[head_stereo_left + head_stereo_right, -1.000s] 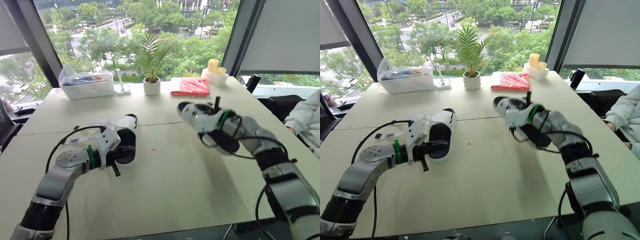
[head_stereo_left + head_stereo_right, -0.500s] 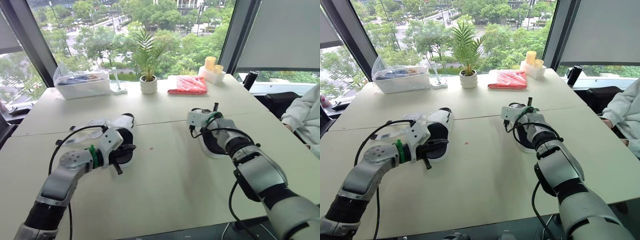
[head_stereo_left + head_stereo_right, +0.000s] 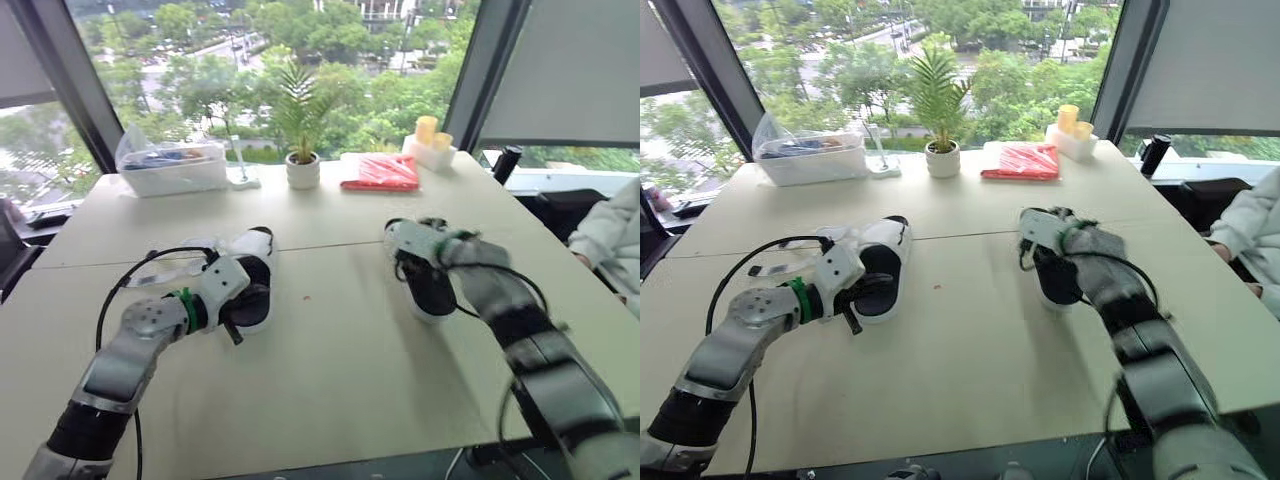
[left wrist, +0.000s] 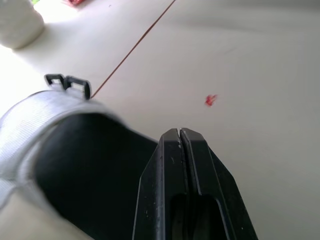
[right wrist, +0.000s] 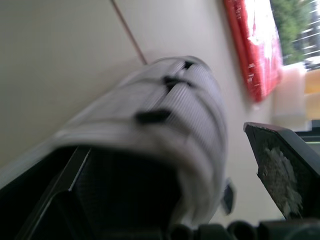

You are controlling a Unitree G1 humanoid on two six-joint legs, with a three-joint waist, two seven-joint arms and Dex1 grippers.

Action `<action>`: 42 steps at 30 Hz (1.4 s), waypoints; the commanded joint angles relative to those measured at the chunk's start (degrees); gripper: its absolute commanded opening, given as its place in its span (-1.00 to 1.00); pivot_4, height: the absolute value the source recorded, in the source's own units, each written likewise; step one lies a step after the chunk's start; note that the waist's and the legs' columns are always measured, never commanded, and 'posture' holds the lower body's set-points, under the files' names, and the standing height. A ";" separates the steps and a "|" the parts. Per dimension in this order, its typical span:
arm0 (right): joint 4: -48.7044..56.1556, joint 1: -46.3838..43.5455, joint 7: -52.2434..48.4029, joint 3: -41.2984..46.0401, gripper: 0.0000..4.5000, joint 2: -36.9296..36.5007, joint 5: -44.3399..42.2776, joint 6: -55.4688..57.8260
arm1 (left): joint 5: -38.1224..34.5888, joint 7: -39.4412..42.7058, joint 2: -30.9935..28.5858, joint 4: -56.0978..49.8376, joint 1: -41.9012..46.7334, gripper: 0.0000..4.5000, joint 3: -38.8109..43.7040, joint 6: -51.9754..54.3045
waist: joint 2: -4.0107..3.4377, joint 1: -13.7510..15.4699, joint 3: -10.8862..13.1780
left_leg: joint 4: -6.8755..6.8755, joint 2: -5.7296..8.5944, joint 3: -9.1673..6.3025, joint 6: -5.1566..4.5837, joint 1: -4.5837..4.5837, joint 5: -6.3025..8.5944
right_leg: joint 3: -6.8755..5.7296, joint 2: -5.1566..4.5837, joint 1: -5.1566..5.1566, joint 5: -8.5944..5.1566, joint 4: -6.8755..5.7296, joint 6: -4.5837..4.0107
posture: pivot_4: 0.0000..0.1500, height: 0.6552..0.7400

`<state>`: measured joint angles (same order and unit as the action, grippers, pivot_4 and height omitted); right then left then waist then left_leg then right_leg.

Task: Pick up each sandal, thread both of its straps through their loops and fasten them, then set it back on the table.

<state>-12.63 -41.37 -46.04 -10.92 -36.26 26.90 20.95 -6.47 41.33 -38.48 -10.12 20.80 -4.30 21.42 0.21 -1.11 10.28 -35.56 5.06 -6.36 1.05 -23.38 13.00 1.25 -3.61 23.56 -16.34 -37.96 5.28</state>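
Currently left pincer [image 4: 180,133] closed over left sandal [image 3: 254,272]; right pincer [image 5: 165,140] wide, straddling right sandal [image 3: 430,290].

A white-strapped, black-soled left sandal [image 3: 252,278] lies flat on the bench [image 3: 340,360] at nine o'clock, the right sandal [image 3: 430,290] at three.

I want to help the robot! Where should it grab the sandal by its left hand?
Probably the near, strap-free end of the left sandal, pinching the flat sole's edge from the robot's side. It lies sole-down with its black footbed open there, while the white upper arches over the far end and the open straps on the left must stay free for threading. The shut left gripper hangs above it.
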 commanded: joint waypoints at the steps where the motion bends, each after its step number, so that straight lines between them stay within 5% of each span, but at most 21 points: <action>1: 27.17 8.89 -16.73 5.88 0.98 -1.78 -16.78 16.81 | 4.86 -3.75 0.47 -0.47 2.38 -1.00 -1.14 -2.26 | 0.00 0.14 0.00 | -0.02 0.00 0.02 -0.01 0.00 0.00 | 0.01 0.00 0.00 0.00 0.00 0.00 | 1.00 1.00; 4: 41.91 12.16 -23.43 14.74 0.98 -0.69 -33.99 30.18 | 8.63 -5.60 0.91 0.97 3.95 -1.00 -2.84 -3.15 | -0.06 -0.05 0.06 | -0.14 -0.05 0.03 -0.03 -0.03 0.01 | 0.02 0.01 -0.02 0.00 -0.01 0.00 | 1.00 1.00; 9: 46.93 11.52 -20.74 23.81 0.98 3.25 -49.65 45.18 | 17.66 -8.11 0.13 6.73 8.32 -1.00 -7.81 -6.59 | 0.05 0.73 0.00 | -0.61 -0.04 -0.07 -0.03 0.05 0.01 | -0.15 -0.03 -0.34 0.06 -0.05 -0.05 | 1.00 1.00; 12: 47.31 11.70 -17.54 24.55 1.00 3.14 -53.31 46.66 | 22.55 -9.81 -0.11 10.23 10.88 -0.59 -9.82 -7.95 | 0.08 1.37 -0.01 | -0.62 -0.01 -0.06 -0.04 0.00 0.00 | -0.15 -0.10 -0.29 0.06 -0.03 -0.06 | 1.00 1.00; 19: 47.60 14.52 -10.36 21.67 1.00 2.75 -56.27 43.85 | 29.44 -14.08 1.97 17.03 16.73 0.96 -11.35 -8.92 | 0.09 1.85 0.00 | -0.51 0.01 -0.02 -0.13 -0.19 0.06 | -0.14 -0.14 -0.04 0.07 -0.02 -0.05 | 1.00 1.00; 25: 47.54 15.07 -6.38 19.80 1.00 2.34 -58.73 42.12 | 30.88 -16.09 7.10 28.46 23.72 0.99 -13.04 -12.02 | 0.11 1.87 0.01 | -0.63 0.03 -0.01 -0.14 -0.19 0.07 | -0.16 -0.15 -0.11 0.09 -0.04 0.01 | 1.00 1.00; 37: 46.19 16.71 -1.42 16.93 1.00 0.45 -60.20 37.78 | 38.60 -31.62 17.37 72.08 43.86 0.99 -19.91 -25.09 | 0.26 1.78 0.09 | -0.62 0.06 0.02 -0.16 -0.19 0.07 | -0.20 -0.11 -0.10 0.10 -0.05 0.06 | 1.00 1.00; 40: 46.15 17.23 -0.48 16.53 1.00 0.06 -60.16 37.02 | 39.56 -33.33 18.56 77.75 46.08 0.58 -20.69 -26.43 | 0.28 1.78 0.09 | -0.63 0.06 0.02 -0.16 -0.19 0.07 | -0.21 -0.10 -0.10 0.11 -0.07 0.07 | 1.00 1.00; 42: 46.25 17.58 0.14 16.54 1.00 -0.13 -60.36 36.72 | 39.90 -33.96 18.91 79.84 46.88 0.14 -20.79 -27.01 | 0.30 1.77 0.09 | -0.66 0.06 0.02 -0.16 -0.19 0.07 | -0.22 -0.09 -0.10 0.11 -0.10 0.09 | 1.00 1.00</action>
<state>32.70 -23.75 -46.40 5.13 -35.74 -32.59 58.81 32.67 8.58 -19.29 68.46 66.14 -24.68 -4.79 0.51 0.66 10.38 -36.22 5.11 -6.34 0.89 -23.57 13.07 1.03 -3.70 23.46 -16.23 -38.06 5.37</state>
